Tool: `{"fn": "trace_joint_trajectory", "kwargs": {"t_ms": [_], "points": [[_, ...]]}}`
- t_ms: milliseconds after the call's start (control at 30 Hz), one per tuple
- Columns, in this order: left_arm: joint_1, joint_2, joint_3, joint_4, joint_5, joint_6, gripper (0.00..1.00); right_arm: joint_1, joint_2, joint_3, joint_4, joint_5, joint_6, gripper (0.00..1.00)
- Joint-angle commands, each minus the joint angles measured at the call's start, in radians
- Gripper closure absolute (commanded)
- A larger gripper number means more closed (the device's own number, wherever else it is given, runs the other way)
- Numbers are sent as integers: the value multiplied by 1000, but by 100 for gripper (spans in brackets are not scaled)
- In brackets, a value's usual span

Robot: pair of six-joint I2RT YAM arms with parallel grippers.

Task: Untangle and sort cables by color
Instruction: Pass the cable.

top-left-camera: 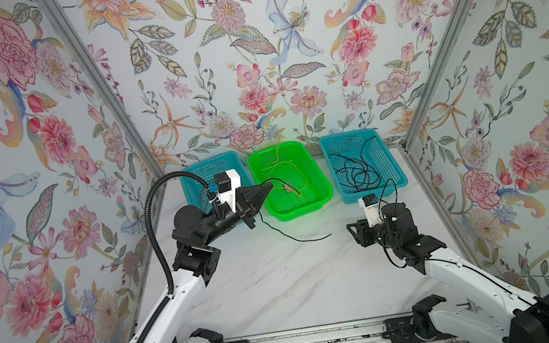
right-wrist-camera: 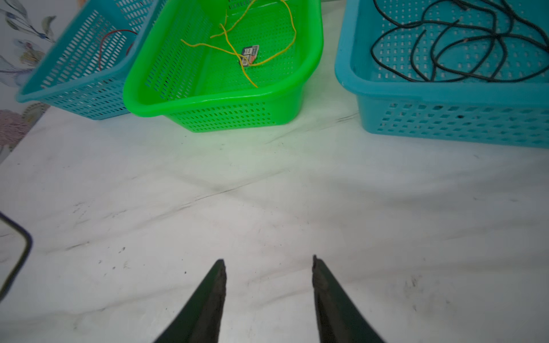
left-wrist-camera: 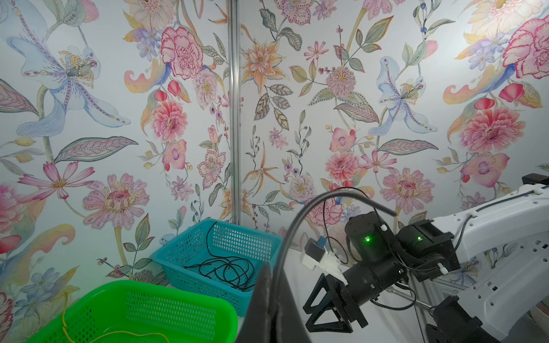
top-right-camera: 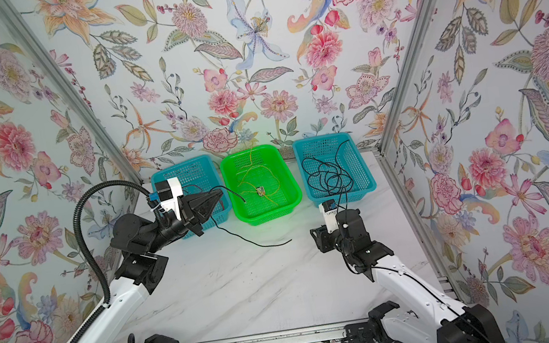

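1. Currently one black cable is the only one outside the baskets: it is pinched in the left gripper, whose fingers are clenched on it.
2. From that grip, one stretch of it arches over the near left corner of the green basket, and the rest hangs down in the air above the marble table to the right, ending near the middle.
3. In the left wrist view the same cable rises from between the pressed fingertips and curves overhead.
4. Yellow cables lie loosely looped inside the green basket, which stands in the middle of the far row; a small printed label lies among them.
5. More black cables are heaped in a tangle in the right blue basket.
6. A red cable shows through the mesh of the left blue basket, partly hidden behind the left wrist in both top views.
7. On the right side, near the right blue basket, the right gripper hangs over bare table with its fingers spread apart, grasping nothing.
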Motion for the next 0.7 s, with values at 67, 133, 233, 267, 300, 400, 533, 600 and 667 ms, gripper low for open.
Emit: {"fn": "trace_joint_trajectory", "kwargs": {"t_ms": [67, 133, 233, 267, 300, 400, 533, 600, 667], "points": [[9, 43, -24, 159, 29, -86, 99, 112, -35, 115, 122, -286, -82, 45], [9, 72, -38, 251, 48, -149, 99, 190, -6, 172, 164, -285, -120, 43], [8, 107, -57, 371, 63, -237, 98, 269, 82, 258, 211, -299, -161, 40], [8, 114, -61, 395, 65, -254, 98, 302, 115, 283, 229, -311, -166, 40], [7, 122, -64, 417, 67, -274, 98, 325, 153, 312, 247, -317, -172, 40], [4, 128, -73, 451, 71, -299, 98, 379, 258, 392, 274, -305, -199, 40], [5, 117, -83, 446, 70, -297, 98, 415, 370, 489, 304, -314, -218, 40], [5, 112, -87, 443, 67, -295, 98, 426, 411, 526, 317, -330, -217, 40], [5, 111, -90, 443, 66, -293, 98, 437, 449, 561, 322, -341, -219, 41]]}}
